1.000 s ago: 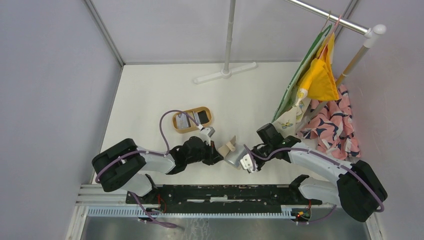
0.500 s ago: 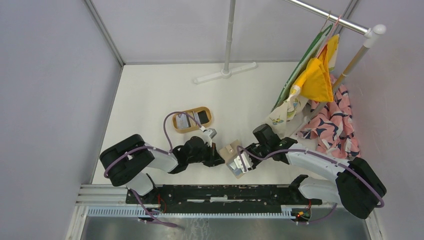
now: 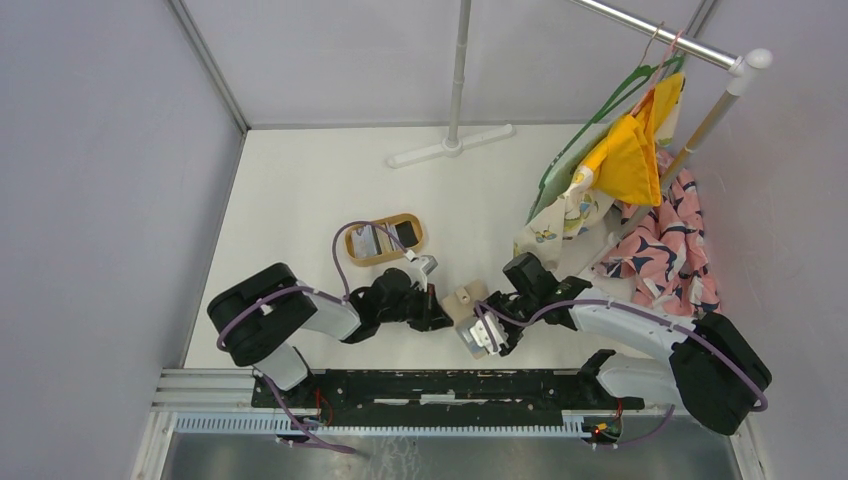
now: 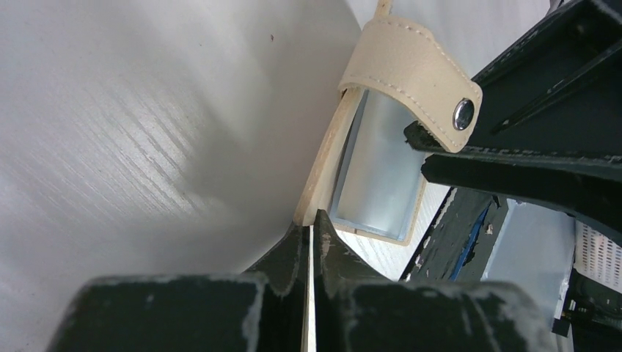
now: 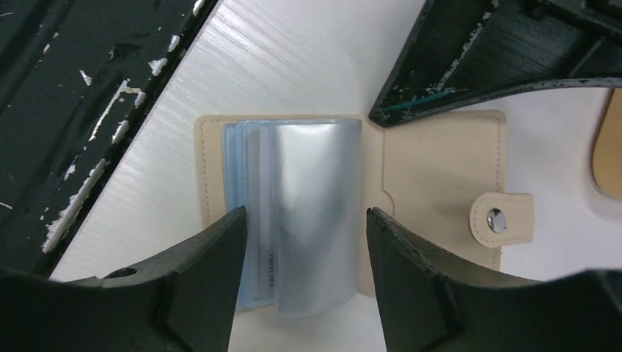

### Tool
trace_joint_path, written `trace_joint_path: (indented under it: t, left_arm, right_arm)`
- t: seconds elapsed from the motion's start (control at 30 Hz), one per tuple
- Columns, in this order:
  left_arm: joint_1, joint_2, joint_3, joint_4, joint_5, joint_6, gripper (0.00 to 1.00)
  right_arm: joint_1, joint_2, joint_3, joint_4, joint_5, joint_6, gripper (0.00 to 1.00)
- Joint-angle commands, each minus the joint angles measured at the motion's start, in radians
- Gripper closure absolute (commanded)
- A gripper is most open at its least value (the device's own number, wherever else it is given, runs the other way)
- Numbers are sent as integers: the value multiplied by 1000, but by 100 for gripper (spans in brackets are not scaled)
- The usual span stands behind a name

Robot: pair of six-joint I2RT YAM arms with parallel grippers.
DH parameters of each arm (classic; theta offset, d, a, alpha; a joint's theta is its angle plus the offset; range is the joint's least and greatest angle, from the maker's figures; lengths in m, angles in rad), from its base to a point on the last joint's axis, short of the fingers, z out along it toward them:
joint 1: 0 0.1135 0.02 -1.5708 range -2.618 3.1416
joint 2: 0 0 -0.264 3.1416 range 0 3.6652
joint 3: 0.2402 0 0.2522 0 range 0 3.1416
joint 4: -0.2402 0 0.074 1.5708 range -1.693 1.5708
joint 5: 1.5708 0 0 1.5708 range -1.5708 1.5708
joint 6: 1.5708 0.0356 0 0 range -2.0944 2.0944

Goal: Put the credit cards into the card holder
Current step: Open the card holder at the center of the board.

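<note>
Left gripper (image 4: 312, 236): pinched down to a hairline on the tan cover edge of the card holder (image 5: 440, 169), pinning that flap.
Right gripper (image 5: 304, 218): fingers spread wide with nothing held, straddling the clear sleeves (image 5: 315, 183) from above.
Card holder: lies open on the table (image 3: 300, 190) close to the near edge, about midway between the left and right edges. It sits between the two grippers, with the snap tab (image 4: 433, 81) standing free.
Credit cards (image 3: 366, 241): in the oval tray (image 3: 349, 246), farther from the near edge and toward the left edge, well apart from the holder. Neither gripper holds one.
Risk – sleeves: they bulge and fan loosely. If the right fingers close or press here, they could crease the plastic or flip several leaves at once, hiding the slot meant for a card.
Risk – hold: the left grip is only on the cover's rim, so a sideways pull from the right gripper could likely slip the holder out or let it fold shut.
Risk – crowding: the two grippers are very near each other, so a small misjudged move could knock them together.
Change from a second ago: the holder is no longer lifted between the grippers but spread flat. The right gripper has come in over it, and the hanging cloth (image 3: 560, 205) near the right edge has swung leftward.
</note>
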Motion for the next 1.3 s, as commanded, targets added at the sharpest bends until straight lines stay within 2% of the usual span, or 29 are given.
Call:
trace_joint_path:
  t: [0.0,0.23,0.47,0.87,1.03,1.27]
  left_arm:
    - [5,21,19,-35,7,35,98]
    - [6,39,20,-28,16,44,98]
    - [8,74,28,-12,39,50,98]
    - [7,122,42,6,50,48,98]
    - [8,131,47,4,50,47,98]
    - [7,131,48,-1,45,47,98]
  right_arm:
    - [20,35,16,-16,-28,0,34]
    - [37,51,18,10,3,41,33]
    - [38,-7,18,103,58,156,43]
    - [15,-76,23,151,74,234,54]
    - [1,-83,23,169,91,264,54]
    - [-17,-82,17,196,133,299,44]
